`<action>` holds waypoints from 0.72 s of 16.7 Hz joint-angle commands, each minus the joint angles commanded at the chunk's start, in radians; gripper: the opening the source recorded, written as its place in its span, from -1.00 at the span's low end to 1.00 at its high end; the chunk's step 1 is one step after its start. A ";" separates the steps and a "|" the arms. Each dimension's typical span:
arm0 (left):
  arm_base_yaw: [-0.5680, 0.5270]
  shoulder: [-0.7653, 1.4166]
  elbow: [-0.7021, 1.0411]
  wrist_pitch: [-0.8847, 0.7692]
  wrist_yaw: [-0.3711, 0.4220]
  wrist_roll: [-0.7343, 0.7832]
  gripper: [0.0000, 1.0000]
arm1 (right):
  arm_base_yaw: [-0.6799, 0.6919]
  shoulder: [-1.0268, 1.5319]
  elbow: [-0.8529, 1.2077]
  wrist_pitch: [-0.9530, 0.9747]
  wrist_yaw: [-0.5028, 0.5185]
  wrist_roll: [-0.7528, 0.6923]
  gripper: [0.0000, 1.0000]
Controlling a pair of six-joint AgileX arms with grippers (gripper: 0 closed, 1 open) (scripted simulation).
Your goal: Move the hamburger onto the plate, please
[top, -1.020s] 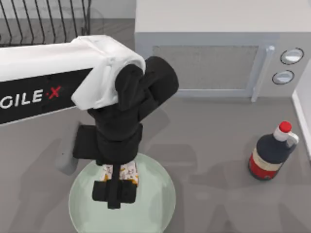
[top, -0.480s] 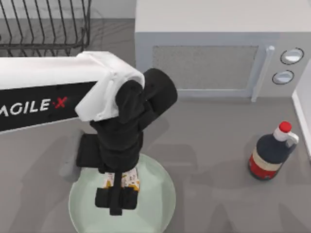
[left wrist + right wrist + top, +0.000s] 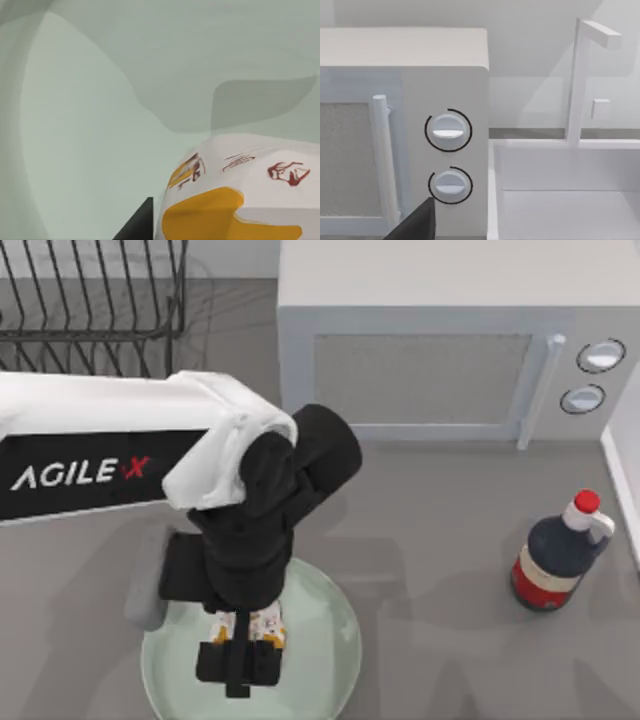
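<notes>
Grey table (image 3: pixel 440 540): left gripper (image 3: pixel 238 652) over plate (image 3: pixel 320 640), fingers clasping hamburger (image 3: pixel 262 623); right gripper's finger state cannot be told.

Our left gripper (image 3: pixel 250 625): over the plate (image 3: pixel 325 640), pointing down, fingers around the hamburger (image 3: pixel 262 623).
Hamburger: between the fingers, above the plate's middle.
Bottle (image 3: pixel 555 558): upright at the table's right, well apart from the plate.
Microwave (image 3: pixel 440 350): behind.
Wire rack (image 3: pixel 90 300): top left.
</notes>
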 joint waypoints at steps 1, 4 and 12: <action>0.000 0.000 0.000 0.000 0.000 0.000 -0.70 | 0.000 0.000 0.000 0.000 0.000 0.000 1.00; 0.000 0.000 0.000 0.000 0.000 0.000 -0.25 | 0.000 0.000 0.000 0.000 0.000 0.000 1.00; 0.000 0.000 0.000 0.000 0.000 0.000 0.96 | 0.000 0.000 0.000 0.000 0.000 0.000 1.00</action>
